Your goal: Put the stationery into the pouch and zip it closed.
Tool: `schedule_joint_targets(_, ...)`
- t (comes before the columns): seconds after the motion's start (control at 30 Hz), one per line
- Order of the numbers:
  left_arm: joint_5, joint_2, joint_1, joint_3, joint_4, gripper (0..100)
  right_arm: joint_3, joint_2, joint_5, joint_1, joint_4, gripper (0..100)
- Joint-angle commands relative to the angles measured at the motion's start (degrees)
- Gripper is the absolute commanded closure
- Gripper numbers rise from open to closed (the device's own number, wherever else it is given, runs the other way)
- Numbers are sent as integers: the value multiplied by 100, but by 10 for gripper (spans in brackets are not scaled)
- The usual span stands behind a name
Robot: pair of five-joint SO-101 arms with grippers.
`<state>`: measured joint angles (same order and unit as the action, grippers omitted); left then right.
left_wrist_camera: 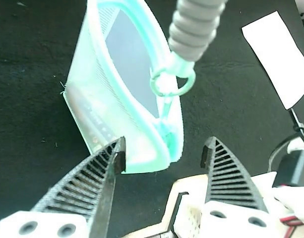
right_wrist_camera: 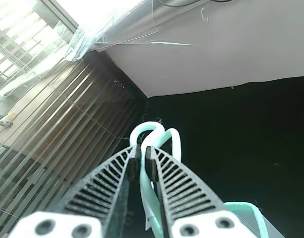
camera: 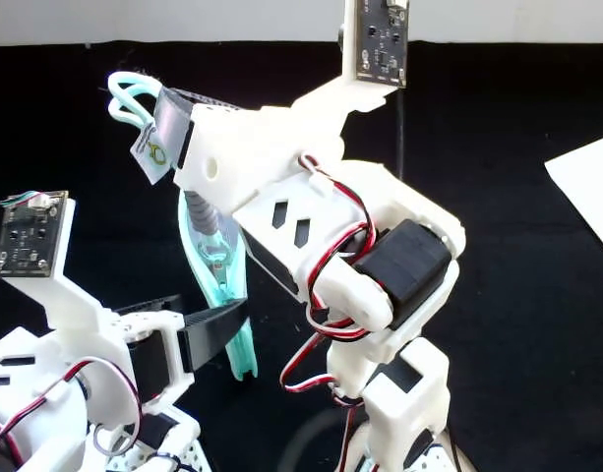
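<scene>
Pouch of mint-green translucent mesh hangs above the black table from its white cord loop, pinched tight in the right gripper. Left gripper is spread wide, straddling the pouch's lower end.

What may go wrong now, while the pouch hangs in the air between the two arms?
1. The mint-green mesh pouch hangs by its thin pale loop, which the right claw pinches only near its tips. The loop may slip out and the pouch may drop.
2. The left claw is open around the pouch's lower corner. If the pouch swings, the claw may close beside it or catch only the edge.
</scene>
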<state>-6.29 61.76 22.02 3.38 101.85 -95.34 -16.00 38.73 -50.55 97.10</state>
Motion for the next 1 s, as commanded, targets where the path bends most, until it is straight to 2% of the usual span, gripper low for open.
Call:
schedule_joint_targets(0.0,62,-127,92,101,-9,745,-576,22,-70,-48,-136,992)
schedule_joint_targets(0.33,62,-84,84,1156,-765,747,-576,22,-70,-48,-119,992)
schedule_joint_targets(0.6,53,-84,57,1209,-774,748,-576,22,-70,-48,-110,992)
schedule_joint_targets(0.8,18,-92,-646,1464,-853,748,-585,31,-70,-57,-110,992)
schedule_joint_targets(0.97,9,-84,-945,1877,-1090,748,-585,31,-70,-57,-101,992)
